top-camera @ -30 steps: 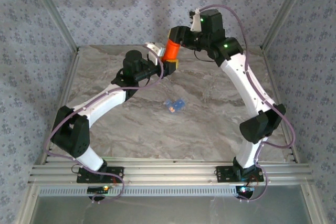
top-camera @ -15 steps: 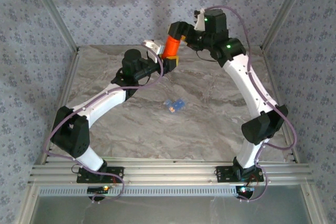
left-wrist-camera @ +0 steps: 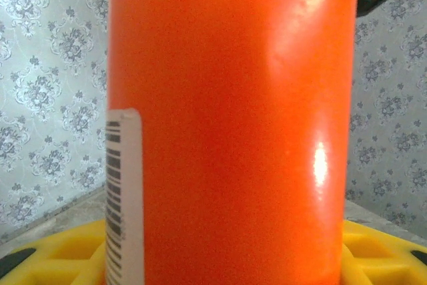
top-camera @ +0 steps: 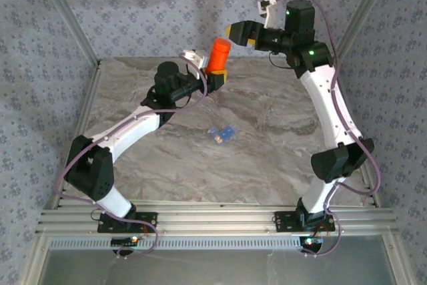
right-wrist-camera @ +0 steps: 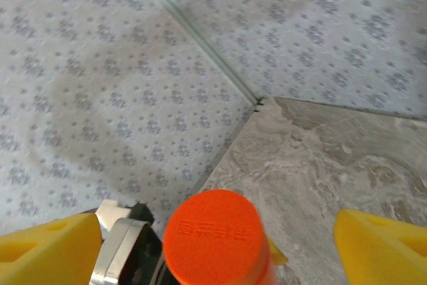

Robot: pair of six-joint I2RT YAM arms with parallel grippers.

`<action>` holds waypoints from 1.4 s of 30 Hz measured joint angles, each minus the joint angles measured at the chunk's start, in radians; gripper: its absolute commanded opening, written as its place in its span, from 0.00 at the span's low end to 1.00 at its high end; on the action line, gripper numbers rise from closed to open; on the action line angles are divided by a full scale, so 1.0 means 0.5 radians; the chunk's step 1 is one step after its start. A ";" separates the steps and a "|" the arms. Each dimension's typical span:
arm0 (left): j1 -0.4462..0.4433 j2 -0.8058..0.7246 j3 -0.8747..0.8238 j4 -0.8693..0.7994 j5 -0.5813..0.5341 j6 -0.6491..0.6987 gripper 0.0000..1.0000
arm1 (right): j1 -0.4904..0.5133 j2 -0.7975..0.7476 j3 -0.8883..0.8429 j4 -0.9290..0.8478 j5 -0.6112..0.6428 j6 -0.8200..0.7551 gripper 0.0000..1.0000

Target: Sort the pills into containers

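My left gripper [top-camera: 215,79] is shut on the lower part of an upright orange bottle [top-camera: 217,54], held above the table's far edge. In the left wrist view the bottle [left-wrist-camera: 230,118] stands close up, with a barcode label at its left and yellow fingers [left-wrist-camera: 53,258] low at both sides. My right gripper [top-camera: 237,31] is open, up and to the right of the bottle's top and apart from it. In the right wrist view the bottle's closed orange cap [right-wrist-camera: 212,235] lies between the spread yellow fingers [right-wrist-camera: 47,251]. The small blue containers [top-camera: 224,131] lie mid-table with an orange pill [top-camera: 217,139] beside them.
The marble table [top-camera: 267,151] is boxed in by patterned walls with metal corner posts [top-camera: 67,18]. An aluminium rail [top-camera: 213,221] runs along the near edge by the arm bases.
My right gripper has opened, let go of the bottle's top and drawn back up and to the right. The left gripper still holds the bottle in nearly the same place.
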 measured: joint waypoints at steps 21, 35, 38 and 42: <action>0.000 0.000 0.032 -0.029 0.021 -0.001 0.00 | 0.112 0.230 0.270 -0.362 -0.069 -0.321 0.53; 0.005 0.000 0.032 -0.100 -0.047 0.014 0.00 | 0.239 0.207 0.249 -0.397 0.314 -0.252 0.49; 0.005 0.000 0.031 -0.135 -0.070 0.025 0.00 | 0.291 0.161 0.167 -0.359 0.484 -0.160 0.49; 0.005 0.000 0.031 -0.166 -0.099 0.036 0.00 | 0.364 0.131 0.110 -0.319 0.707 -0.039 0.50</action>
